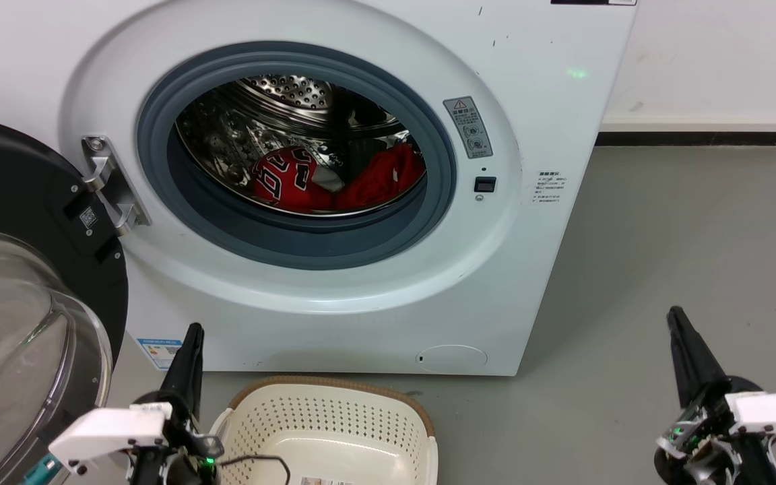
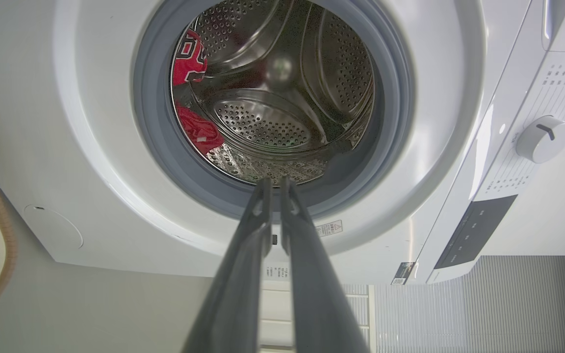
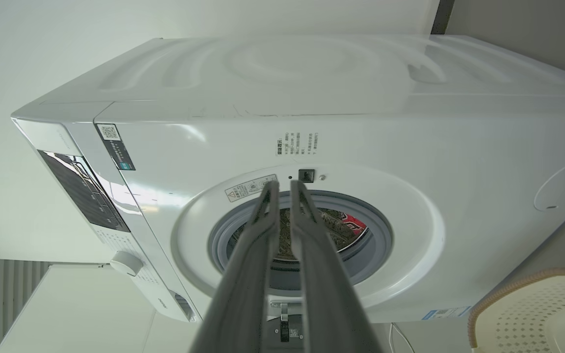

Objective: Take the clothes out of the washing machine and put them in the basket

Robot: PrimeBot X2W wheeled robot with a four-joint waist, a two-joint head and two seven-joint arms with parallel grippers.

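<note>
Both arms are hanging low before the washing machine (image 1: pixel 361 323), long fingers pointing up at its front.

Left claw (image 1: pixel 194 331) is sitting near the machine's lower left corner, fingers pressed almost together with a thin slit between, pinching nothing. Right claw (image 1: pixel 675 313) is hovering off the machine's right side above the grey floor (image 1: pixel 664 236), fingers likewise drawn close and gripping nothing.

Red jersey (image 1: pixel 287 178) is lying low in the machine's drum, the plainer red garment (image 1: pixel 384 175) just beside it. Glass door (image 1: pixel 17 303) is standing open at the machine's left. Basket (image 1: pixel 334 385) is sitting on the floor against the machine's base.
</note>
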